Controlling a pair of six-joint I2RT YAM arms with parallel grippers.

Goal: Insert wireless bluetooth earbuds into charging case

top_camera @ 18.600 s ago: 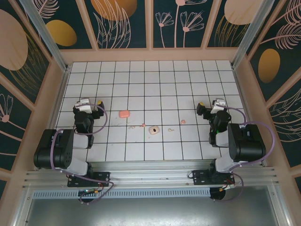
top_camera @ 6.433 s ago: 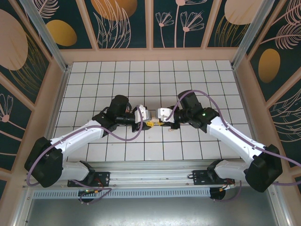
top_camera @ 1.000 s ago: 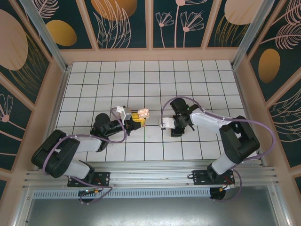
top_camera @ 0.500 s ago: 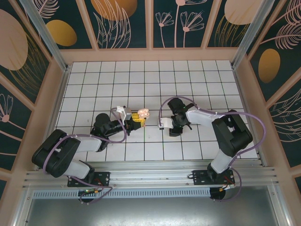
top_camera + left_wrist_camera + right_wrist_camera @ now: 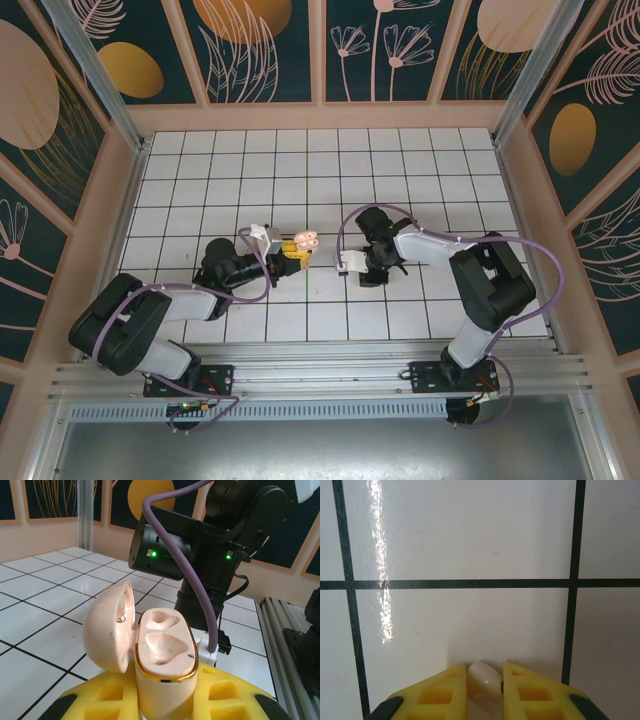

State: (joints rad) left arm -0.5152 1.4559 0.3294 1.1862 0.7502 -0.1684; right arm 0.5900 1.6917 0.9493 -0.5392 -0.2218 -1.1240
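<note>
Bright even light, glossy tiles [image 5: 470,540] with a vertical glare streak, faint shadow around the right claw [image 5: 485,675]

The white tiled desk [image 5: 330,170] has thin black lines that make squares. Dark blue wall panels [image 5: 270,50] stand around it, painted with pale leaves, flowers and orange ovals. Light wooden strips [image 5: 318,50] sit between the panels. A long silver metal rail [image 5: 320,375] runs along the near edge.
</note>
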